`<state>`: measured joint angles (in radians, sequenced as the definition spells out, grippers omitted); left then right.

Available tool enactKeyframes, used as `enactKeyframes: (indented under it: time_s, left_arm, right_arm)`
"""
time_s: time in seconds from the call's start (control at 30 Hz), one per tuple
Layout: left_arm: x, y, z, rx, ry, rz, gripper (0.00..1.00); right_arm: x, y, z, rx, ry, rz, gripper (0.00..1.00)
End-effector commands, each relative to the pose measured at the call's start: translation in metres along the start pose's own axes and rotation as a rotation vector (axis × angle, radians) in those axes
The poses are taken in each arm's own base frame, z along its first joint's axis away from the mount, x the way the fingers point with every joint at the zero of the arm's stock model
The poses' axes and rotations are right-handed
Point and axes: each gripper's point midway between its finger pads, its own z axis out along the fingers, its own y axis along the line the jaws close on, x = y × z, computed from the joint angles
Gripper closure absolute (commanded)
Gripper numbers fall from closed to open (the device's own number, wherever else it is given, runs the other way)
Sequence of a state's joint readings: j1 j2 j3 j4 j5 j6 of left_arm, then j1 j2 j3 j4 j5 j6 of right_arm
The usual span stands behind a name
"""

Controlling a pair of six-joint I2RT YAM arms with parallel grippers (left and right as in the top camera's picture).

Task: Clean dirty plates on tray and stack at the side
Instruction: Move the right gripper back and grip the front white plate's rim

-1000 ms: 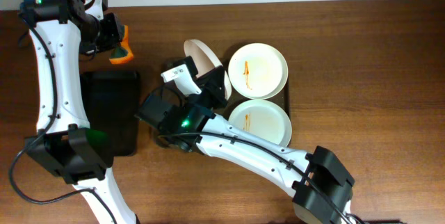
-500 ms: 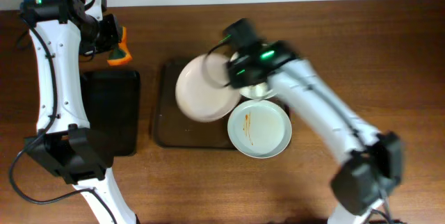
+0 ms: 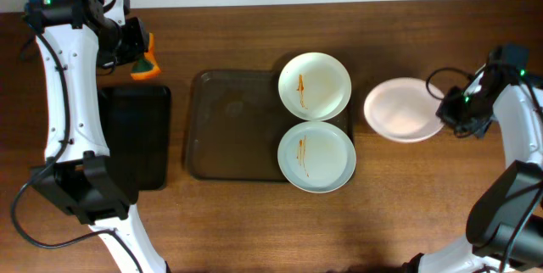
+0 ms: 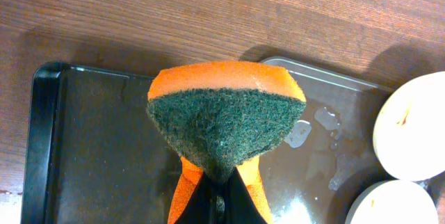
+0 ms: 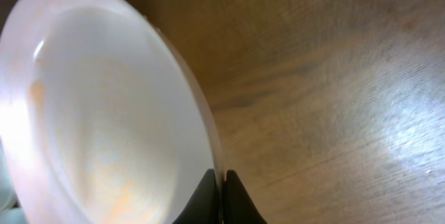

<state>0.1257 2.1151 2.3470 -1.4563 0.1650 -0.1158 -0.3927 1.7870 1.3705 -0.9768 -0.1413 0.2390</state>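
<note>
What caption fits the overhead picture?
Right gripper pinches a plate beside the tray, two streaked plates wait, left gripper holds a sponge.

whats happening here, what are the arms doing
The right gripper grips one plate by its rim, over the table right of the tray. The left gripper holds an orange sponge near the black tray. Two sauce-streaked plates sit at the tray's right end, a far one and a near one.

I count three plates: upper plate (image 3: 315, 85), lower plate (image 3: 316, 156), right plate (image 3: 405, 109). Two trays: brown tray (image 3: 233, 129) and black tray (image 3: 140, 129). One sponge (image 3: 146, 65).
</note>
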Motion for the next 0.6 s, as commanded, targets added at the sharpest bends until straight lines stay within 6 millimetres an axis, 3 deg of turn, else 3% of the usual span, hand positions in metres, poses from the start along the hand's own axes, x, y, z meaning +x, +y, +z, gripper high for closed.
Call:
enactKeyframes:
  time_s: [0.0, 0.03, 0.07, 0.1, 0.13, 0.23, 0.33, 0.4, 0.47, 0.57]
  left_arm:
    - [-0.002, 0.002, -0.003, -0.005, -0.010, 0.015, 1.00]
    - [-0.002, 0.002, -0.003, -0.005, -0.011, 0.015, 1.00]
    - [-0.002, 0.002, -0.003, -0.005, -0.011, 0.015, 1.00]
    - [-0.002, 0.002, -0.003, -0.005, -0.011, 0.015, 1.00]
    - [-0.003, 0.002, -0.003, -0.005, -0.012, 0.015, 1.00]
    - [-0.002, 0.002, -0.003, -0.005, -0.011, 0.014, 1.00]
    - [-0.002, 0.001, -0.003, -0.004, -0.011, 0.015, 1.00]
    - [-0.002, 0.000, -0.002, -0.003, -0.009, 0.018, 1.00]
    - [-0.001, 0.000, -0.002, -0.003, -0.006, 0.018, 1.00]
    - [0.000, 0.000, -0.002, -0.004, -0.001, 0.017, 1.00]
  right_arm:
    - [0.012, -0.012, 0.028, 0.021, -0.012, -0.002, 0.96]
    - [0.012, -0.013, 0.034, 0.021, -0.025, -0.004, 0.95]
    - [0.010, -0.014, 0.039, 0.021, -0.044, -0.006, 0.83]
    - [0.008, -0.015, 0.040, 0.027, -0.055, -0.007, 0.54]
    - [0.008, -0.016, 0.040, 0.029, -0.057, -0.007, 0.46]
    - [0.011, 0.002, 0.026, -0.055, -0.013, -0.012, 0.44]
    - [0.020, 0.056, -0.017, -0.278, 0.066, -0.117, 0.48]
    - [0.044, 0.086, -0.027, -0.325, 0.124, -0.177, 0.53]
    - [0.073, 0.104, -0.022, -0.295, 0.200, -0.250, 0.54]
    - [0.118, 0.116, 0.001, -0.172, 0.281, -0.293, 0.54]
